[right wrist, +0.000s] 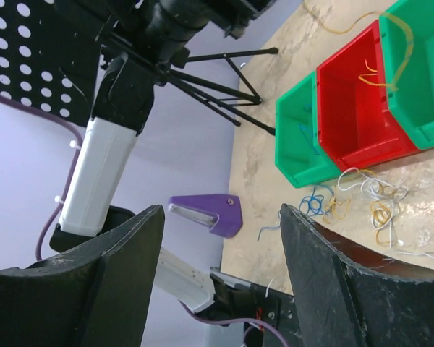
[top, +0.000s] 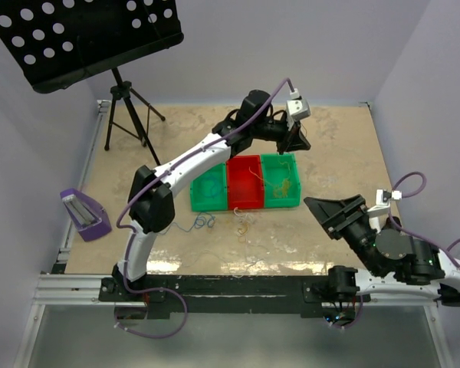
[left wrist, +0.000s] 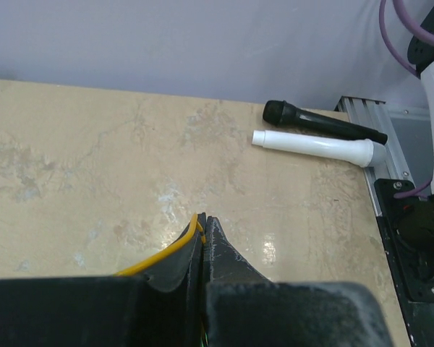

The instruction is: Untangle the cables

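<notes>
Left pincer [left wrist: 204,221] clamps the yellow cable [left wrist: 166,254], largely hidden behind it; right pincer [right wrist: 220,211] gapes.

Place: robotics lab | sign: plain walls [top: 238,46] are enclosing the bench [top: 330,222], sorting bins [top: 245,184] sitting beneath the left pincer [top: 297,145]

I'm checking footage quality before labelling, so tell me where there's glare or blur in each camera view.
Top external: sharp overall, glare strip along the near edge of the table. Left wrist: left gripper, shut on a yellow cable, blurred up close; glare spot on the table beyond; black microphone crisp. Right wrist: right gripper dark and soft; red bin and loose cables in focus.
</notes>
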Robot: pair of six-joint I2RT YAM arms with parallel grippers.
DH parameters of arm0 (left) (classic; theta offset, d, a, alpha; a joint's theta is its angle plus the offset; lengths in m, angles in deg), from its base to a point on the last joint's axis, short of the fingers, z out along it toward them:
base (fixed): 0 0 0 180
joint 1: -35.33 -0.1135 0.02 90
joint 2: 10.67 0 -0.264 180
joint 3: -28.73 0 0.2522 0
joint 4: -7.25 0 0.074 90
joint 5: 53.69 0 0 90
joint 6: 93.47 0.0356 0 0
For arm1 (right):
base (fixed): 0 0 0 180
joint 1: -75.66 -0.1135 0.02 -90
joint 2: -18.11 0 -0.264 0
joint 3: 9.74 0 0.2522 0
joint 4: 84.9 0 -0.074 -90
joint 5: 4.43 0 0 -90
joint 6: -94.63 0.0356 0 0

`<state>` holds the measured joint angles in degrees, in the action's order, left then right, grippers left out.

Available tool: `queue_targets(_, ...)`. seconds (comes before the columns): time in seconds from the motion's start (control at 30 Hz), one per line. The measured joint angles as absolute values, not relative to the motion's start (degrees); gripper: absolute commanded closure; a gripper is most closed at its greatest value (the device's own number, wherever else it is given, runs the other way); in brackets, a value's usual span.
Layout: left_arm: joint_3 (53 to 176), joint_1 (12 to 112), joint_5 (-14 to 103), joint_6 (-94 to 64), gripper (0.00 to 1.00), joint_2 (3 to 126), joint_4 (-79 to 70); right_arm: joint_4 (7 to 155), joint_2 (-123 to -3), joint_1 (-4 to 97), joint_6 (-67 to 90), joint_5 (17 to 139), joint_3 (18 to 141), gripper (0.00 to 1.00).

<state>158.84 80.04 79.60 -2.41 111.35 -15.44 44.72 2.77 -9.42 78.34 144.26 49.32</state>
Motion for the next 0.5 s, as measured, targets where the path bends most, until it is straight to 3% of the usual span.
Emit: queue_targets(0.5, 164.5, 80.1, 79.6, -0.7, 1.0, 109.8, -12.6, 37.7, 8.4, -9.3, 79.4, 147.6, 51.0, 0.33)
